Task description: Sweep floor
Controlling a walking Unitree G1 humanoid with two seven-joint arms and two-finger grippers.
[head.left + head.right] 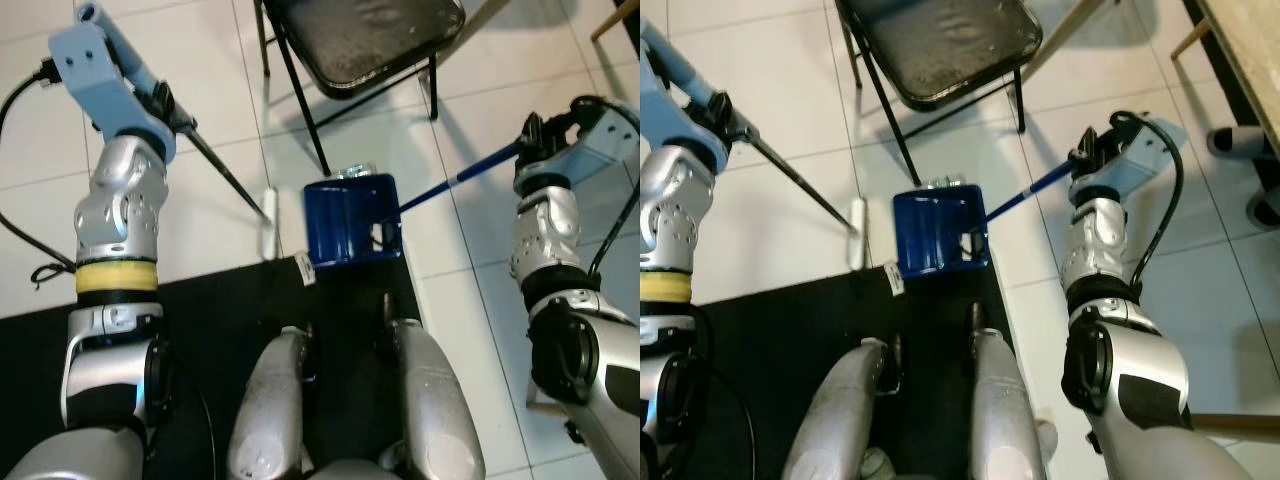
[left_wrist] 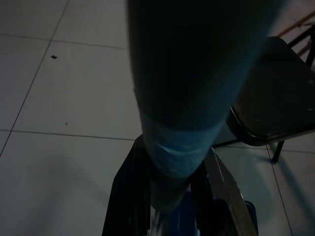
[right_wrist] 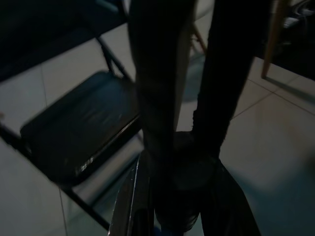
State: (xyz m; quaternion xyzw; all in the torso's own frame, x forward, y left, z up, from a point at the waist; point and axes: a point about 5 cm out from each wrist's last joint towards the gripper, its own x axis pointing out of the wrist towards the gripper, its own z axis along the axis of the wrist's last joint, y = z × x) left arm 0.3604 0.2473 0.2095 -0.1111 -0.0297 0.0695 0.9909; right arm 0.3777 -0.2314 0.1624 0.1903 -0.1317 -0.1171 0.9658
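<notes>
Left end effector (image 1: 172, 108) is clamped on the broom (image 1: 228, 178) handle, angling its white head to the tile beside the dustpan (image 1: 350, 218). Right end effector (image 1: 527, 150) grips the dustpan's blue handle, holding the pan at the mat (image 1: 200, 330) edge to catch sweepings.

Two head cameras look steeply down at the tiled floor (image 1: 200, 230); both share the blue dustpan (image 1: 350, 220) at frame centre. Both wrist cameras peer closely along dark handles toward a folding chair (image 3: 74, 132).
</notes>
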